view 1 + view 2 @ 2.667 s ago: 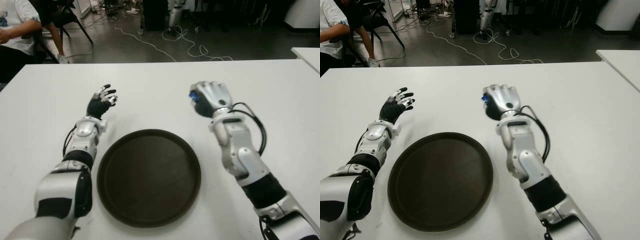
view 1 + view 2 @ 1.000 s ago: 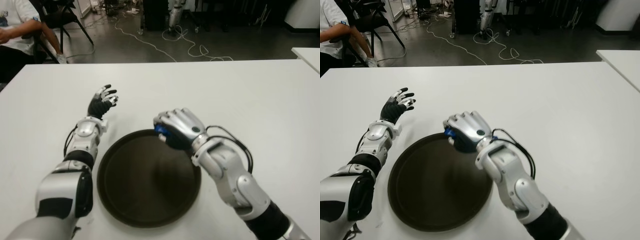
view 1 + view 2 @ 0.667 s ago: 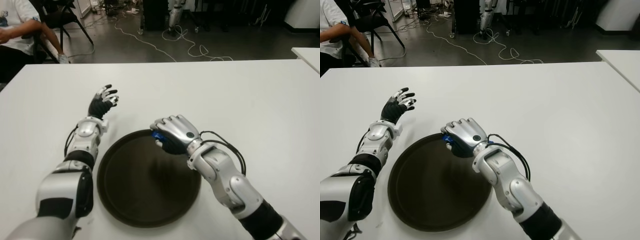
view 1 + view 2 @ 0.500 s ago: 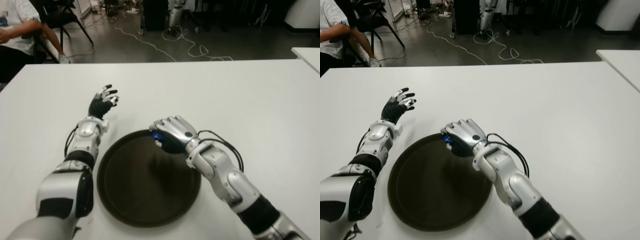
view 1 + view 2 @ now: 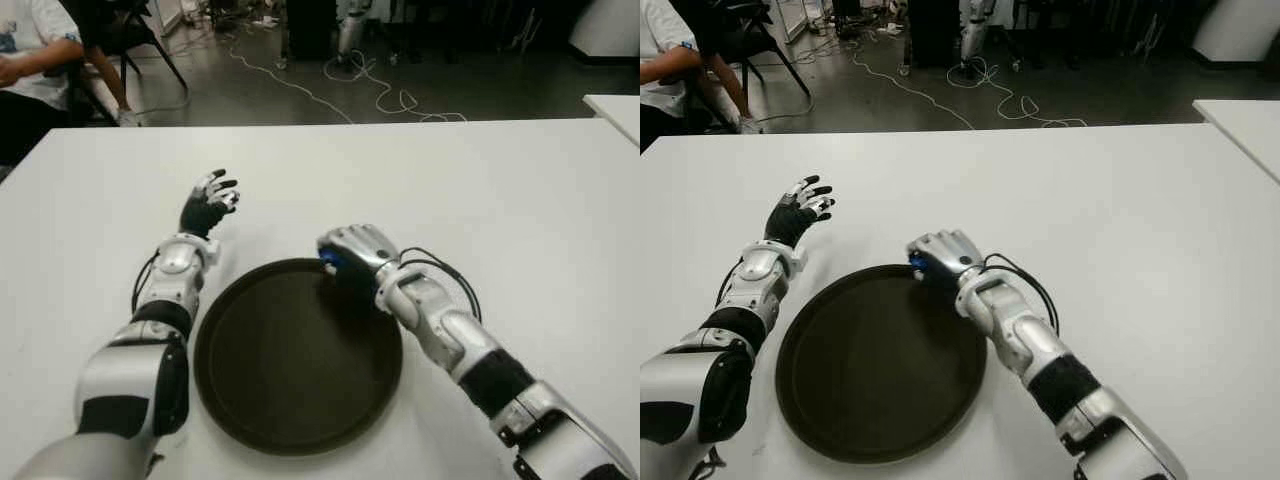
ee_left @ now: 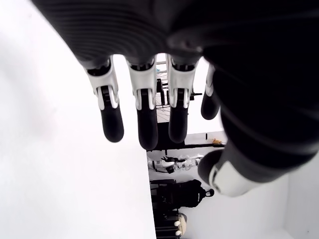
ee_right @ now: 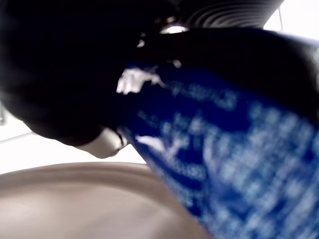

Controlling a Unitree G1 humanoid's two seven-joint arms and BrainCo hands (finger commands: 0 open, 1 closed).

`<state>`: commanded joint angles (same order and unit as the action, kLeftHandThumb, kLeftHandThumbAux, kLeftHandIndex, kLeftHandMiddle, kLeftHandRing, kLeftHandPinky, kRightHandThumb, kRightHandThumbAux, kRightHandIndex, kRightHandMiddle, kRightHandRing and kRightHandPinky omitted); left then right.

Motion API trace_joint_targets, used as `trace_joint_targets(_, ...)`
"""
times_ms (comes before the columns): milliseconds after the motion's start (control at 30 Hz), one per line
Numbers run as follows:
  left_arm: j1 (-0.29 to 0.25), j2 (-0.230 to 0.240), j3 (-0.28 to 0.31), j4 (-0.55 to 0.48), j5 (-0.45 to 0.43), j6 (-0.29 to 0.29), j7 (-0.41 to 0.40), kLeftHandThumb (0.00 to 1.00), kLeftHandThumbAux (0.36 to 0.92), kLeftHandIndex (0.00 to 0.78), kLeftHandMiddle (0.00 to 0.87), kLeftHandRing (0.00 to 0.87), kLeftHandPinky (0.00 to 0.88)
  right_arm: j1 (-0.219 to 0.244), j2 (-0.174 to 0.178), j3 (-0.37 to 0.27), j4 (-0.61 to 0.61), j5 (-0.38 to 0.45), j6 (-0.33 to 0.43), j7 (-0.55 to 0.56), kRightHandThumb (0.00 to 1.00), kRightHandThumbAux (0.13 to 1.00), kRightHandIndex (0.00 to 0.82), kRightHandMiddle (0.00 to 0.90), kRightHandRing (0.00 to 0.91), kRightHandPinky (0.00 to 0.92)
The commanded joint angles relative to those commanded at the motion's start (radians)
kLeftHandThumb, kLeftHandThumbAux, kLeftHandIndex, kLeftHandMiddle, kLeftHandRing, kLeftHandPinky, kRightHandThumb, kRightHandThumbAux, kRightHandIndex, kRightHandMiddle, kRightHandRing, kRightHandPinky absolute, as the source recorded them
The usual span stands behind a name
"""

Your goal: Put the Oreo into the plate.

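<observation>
One right hand (image 5: 352, 250) carried the Oreo (image 5: 328, 263) to the plate's (image 5: 298, 420) far rim.

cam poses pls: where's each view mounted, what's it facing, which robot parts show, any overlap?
Left eye: head, facing down at white table; both arms, plate.
Right eye: same scene, shifted slightly; left hand open beyond plate's left.
Left wrist: at its spread fingers over table.
Right wrist: close on right hand gripping blue Oreo pack.
Shared: plate rim in eyes and right wrist.
</observation>
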<state>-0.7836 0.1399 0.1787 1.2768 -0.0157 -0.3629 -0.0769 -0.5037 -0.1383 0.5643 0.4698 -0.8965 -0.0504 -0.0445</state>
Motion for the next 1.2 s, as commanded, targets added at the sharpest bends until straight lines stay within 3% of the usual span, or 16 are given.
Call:
trace_joint_targets(600,-0.001,-0.004,0.003,0.000,-0.005,0.004,0.006,0.032,0.688,0.121,0.209,0.219,0.235,-0.032,0.026,0.038,0.127,0.013,-0.036,-0.066,0.697,0.726,0.432,0.733,0.750,0.751)
trace_joint_targets(1200,-0.001,-0.003,0.002,0.001,-0.004,0.004,0.006,0.031,0.690,0.125,0.207,0.215,0.232,-0.036,0.019,0.077,0.089,0.002,-0.027,-0.034,0.696,0.728,0.433,0.734,0.750,0.748)
